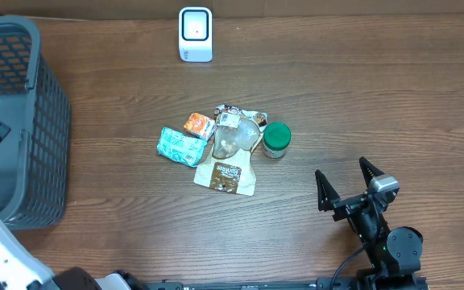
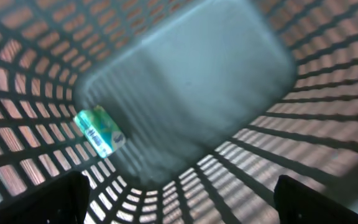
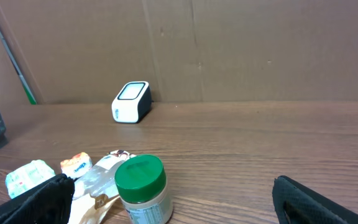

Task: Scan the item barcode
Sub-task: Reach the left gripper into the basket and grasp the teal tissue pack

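Hanging inside the grey mesh basket point(image 1: 39, 97) at the left edge of the frame, the left gripper point(image 2: 179, 190) is holding its jaws wide with nothing between them. One green-and-teal packet point(image 2: 99, 132) is lying on the basket floor, lower left in the left wrist view; on that evidence, one item is looking finished.

The white barcode scanner point(image 1: 195, 34) is standing at top centre. A cluster is waiting at centre frame: a teal packet point(image 1: 181, 147), an orange packet point(image 1: 200, 126), a clear-windowed bag point(image 1: 236, 138) with a brown label point(image 1: 225, 176) and a green-lidded jar point(image 1: 276, 139).

The right gripper point(image 1: 341, 169), lower right, is standing wide and empty, near the jar but apart from it. Most of the job is appearing outstanding: each clustered item is needing a pick and a pass before the scanner.
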Controlling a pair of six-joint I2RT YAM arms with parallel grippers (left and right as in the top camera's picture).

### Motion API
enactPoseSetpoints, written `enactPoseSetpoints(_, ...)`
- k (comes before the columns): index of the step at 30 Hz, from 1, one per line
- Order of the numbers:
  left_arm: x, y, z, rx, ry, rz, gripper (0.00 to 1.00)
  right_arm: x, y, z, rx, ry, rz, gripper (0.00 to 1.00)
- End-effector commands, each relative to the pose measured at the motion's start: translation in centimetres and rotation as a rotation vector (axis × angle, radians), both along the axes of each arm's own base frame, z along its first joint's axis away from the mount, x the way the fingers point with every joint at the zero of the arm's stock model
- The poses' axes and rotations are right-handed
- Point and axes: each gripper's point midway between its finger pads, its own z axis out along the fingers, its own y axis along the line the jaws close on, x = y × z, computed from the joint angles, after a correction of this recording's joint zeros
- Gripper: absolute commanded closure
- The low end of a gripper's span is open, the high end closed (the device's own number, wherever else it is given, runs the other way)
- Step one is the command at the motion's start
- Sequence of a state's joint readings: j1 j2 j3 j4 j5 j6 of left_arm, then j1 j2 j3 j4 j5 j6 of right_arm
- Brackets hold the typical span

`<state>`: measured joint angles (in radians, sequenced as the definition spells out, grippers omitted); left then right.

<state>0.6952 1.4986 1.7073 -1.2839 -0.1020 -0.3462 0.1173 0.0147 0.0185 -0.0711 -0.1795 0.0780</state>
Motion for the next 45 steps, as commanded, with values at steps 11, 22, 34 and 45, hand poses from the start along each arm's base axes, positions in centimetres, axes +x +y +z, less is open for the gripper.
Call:
enactPoseSetpoints(11,-2.7,2.5,-8.0,-0.103,0.106,0.133,0.1,0.0,-0.1,-0.1,0.0,-0.007,-0.001,0.0)
enactPoseSetpoints(22,-4.3,3.8,-13.0,-0.156,0.229,0.198,0.12,0.0,-0.1,-0.1,0.0,-0.007,-0.001,0.0)
enactPoseSetpoints(34,-5.4,4.9,-17.4,-0.188,0.39,0.222,0.14,0.0,-0.1,-0.1,0.0,-0.007,-0.001,0.0)
enactPoseSetpoints(45,-6.3,5.3,-21.0,-0.235,0.499,0.237,0.17,0.0,-0.1,-0.1,0.0,-0.007,-0.001,0.0)
